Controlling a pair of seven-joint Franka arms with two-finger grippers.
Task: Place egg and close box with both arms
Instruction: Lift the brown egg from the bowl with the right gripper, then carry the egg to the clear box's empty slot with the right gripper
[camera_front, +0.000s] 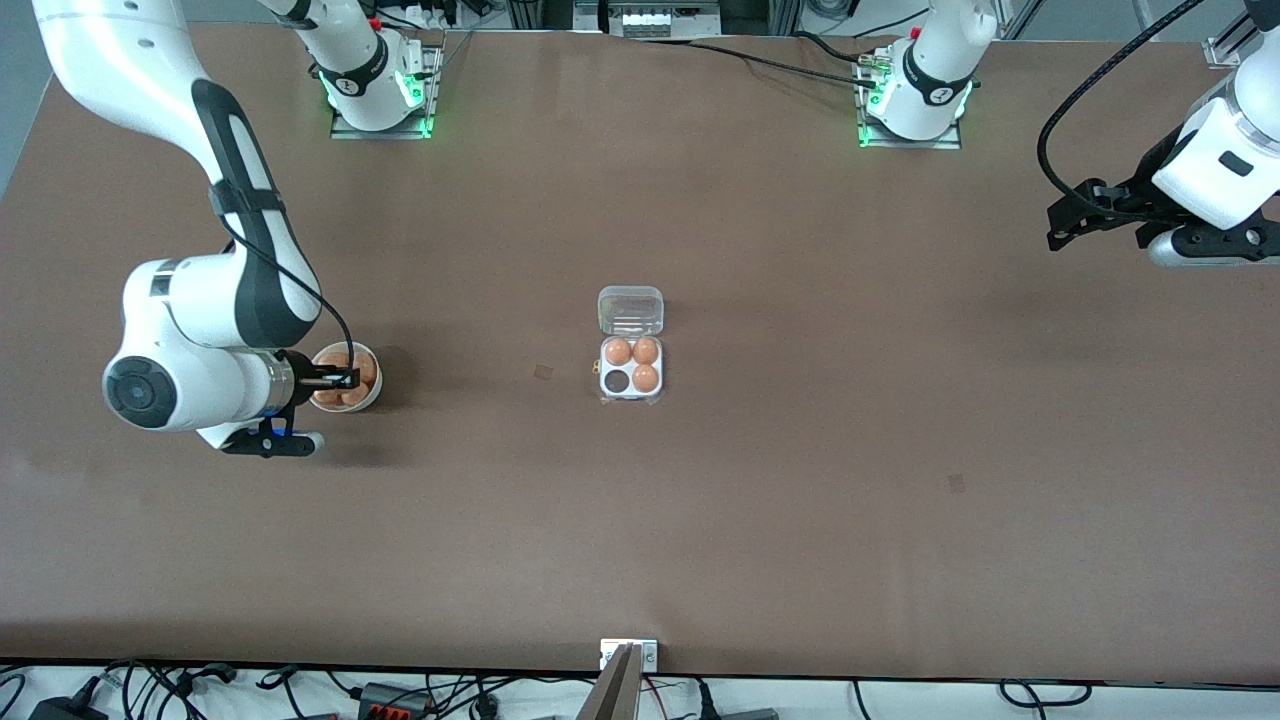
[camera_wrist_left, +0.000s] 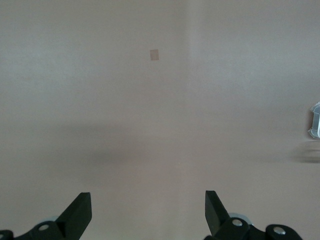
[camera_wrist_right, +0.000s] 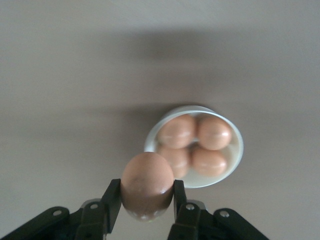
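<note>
Box (camera_front: 631, 368) sits mid-table, clear lid (camera_front: 630, 309) flipped open and lying flat on the side farther from the front cam. You have 3 eggs in the tray; 4th cell (camera_front: 617, 381), nearer the cam on the right-arm side, shows dark.

Right gripper (camera_wrist_right: 148, 197) is up over the bowl (camera_wrist_right: 235, 160) twd the right arm's end of the table, fingers (camera_wrist_right: 112, 197) clamped on one egg (camera_wrist_right: 147, 186). Bowl holds 4 more eggs.

Left gripper (camera_wrist_left: 148, 210) waits over bare table (camera_front: 800, 480) at the left arm's end, well apart from box; fingers spread wide, holding nothing. Small tape patch (camera_wrist_left: 154, 54) on the table in its view.
</note>
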